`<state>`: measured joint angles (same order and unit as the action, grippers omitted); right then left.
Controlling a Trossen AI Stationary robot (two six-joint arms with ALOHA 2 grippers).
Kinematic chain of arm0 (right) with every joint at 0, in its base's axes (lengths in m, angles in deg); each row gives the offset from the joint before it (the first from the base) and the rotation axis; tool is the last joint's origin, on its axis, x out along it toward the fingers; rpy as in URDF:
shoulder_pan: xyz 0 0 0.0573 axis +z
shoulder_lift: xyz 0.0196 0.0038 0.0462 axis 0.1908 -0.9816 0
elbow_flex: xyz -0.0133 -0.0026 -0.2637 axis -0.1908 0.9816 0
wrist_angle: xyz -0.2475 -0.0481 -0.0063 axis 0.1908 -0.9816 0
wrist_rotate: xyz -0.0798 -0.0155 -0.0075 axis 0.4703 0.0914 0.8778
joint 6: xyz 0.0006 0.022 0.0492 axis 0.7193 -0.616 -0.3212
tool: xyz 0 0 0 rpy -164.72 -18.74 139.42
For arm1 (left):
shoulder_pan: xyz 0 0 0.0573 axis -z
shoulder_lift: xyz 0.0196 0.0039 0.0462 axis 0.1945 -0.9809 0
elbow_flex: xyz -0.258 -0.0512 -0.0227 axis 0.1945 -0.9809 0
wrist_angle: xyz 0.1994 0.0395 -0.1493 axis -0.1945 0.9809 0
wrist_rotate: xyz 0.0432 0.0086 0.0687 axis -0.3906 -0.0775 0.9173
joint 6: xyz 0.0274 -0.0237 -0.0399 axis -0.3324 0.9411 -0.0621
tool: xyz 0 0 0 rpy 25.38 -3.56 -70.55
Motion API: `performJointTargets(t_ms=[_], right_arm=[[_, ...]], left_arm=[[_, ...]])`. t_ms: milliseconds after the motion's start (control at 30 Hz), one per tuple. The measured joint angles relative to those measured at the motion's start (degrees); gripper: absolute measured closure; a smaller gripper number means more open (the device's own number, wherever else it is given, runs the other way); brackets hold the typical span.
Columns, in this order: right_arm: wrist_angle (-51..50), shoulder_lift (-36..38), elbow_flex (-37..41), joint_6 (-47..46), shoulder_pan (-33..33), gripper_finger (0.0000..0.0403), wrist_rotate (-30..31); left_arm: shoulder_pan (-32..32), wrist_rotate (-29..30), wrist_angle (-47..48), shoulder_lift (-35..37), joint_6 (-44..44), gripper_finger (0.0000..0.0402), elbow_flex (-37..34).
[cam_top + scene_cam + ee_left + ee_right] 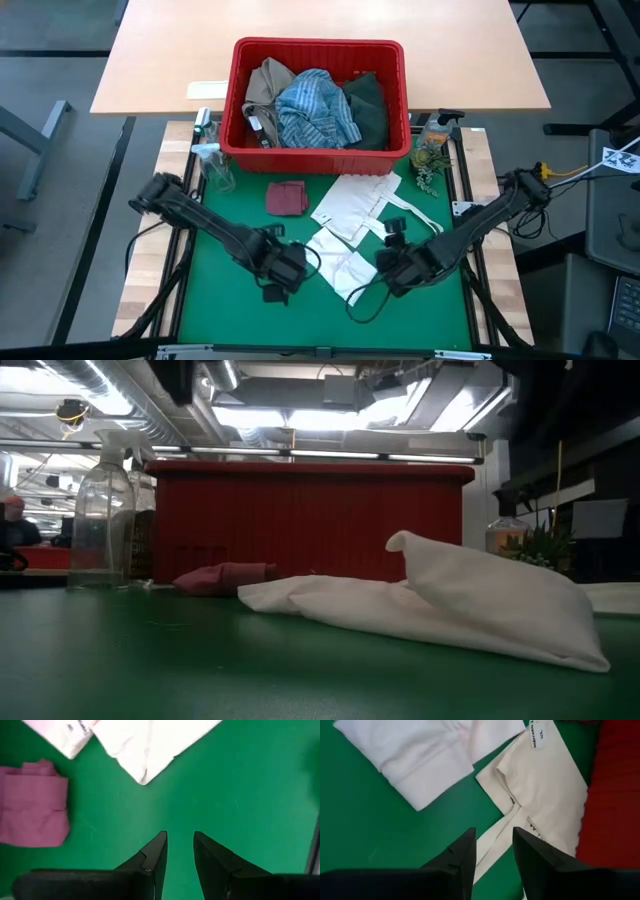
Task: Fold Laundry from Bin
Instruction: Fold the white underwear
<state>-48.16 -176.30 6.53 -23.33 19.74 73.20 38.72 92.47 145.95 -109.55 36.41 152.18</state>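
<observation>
A large red plastic bin with a thick rim is seen at the far edge of the green mat on the table. It is packed with soft, crumpled laundry: a tan garment at one end, a blue-white striped shirt heaped in the middle, a dark green garment at the other end.

On the mat just in front of the bin, a small maroon cloth is laid as a neat, squarish fold. Beside it, a flat cream tote bag with thin loop handles is spread out, and nearer the arms a small white cloth is lying folded, its hem thick and ribbed, one end puffed up in the low view.

The left hand is held over bare green mat, fingers slightly apart, nothing between them. The right hand is poised above a tote handle, fingers parted, nothing gripped.

A clear plastic spray bottle is standing beside the bin's corner.
</observation>
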Motion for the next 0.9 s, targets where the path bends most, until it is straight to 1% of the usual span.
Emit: performJointTargets(t_ms=[100,167,233,300,367,467,633,767,900], right_arm=[[0.73,4.42,3.76,-2.96,0.02,0.0276,0.05],[1.76,7.12,6.55,-4.74,0.04,0.0276,-0.36],[3.70,9.52,9.32,-5.83,0.04,0.0276,-0.69],[6.18,11.36,11.81,-6.49,0.04,0.0276,-0.93],[8.73,12.50,13.96,-6.84,0.04,0.0276,-1.63],[10.86,12.73,15.65,-6.85,0.04,0.0276,-3.30],[13.85,12.49,16.71,-6.81,0.04,0.0276,-3.50],[16.09,12.49,16.76,-5.85,0.04,0.0276,-3.48],[17.88,12.49,16.76,-5.06,0.04,0.0276,-3.50]], left_arm=[[0.66,0.02,0.11,4.89,0.33,0.0316,-3.63],[1.40,0.26,-0.43,8.94,2.30,0.0320,-8.02],[1.90,1.45,-2.70,13.37,5.15,0.0325,-13.89],[2.00,2.90,-7.30,17.68,9.38,0.0330,-20.59],[1.94,3.11,-13.03,20.99,12.74,0.0333,-26.76],[1.99,3.09,-20.02,24.03,17.40,0.0336,-33.34],[1.97,2.91,-20.84,24.39,17.86,0.0334,-36.56],[1.97,2.93,-20.82,24.31,17.81,0.0334,-37.20],[1.54,4.61,-23.24,24.31,17.90,0.0334,-37.20]])
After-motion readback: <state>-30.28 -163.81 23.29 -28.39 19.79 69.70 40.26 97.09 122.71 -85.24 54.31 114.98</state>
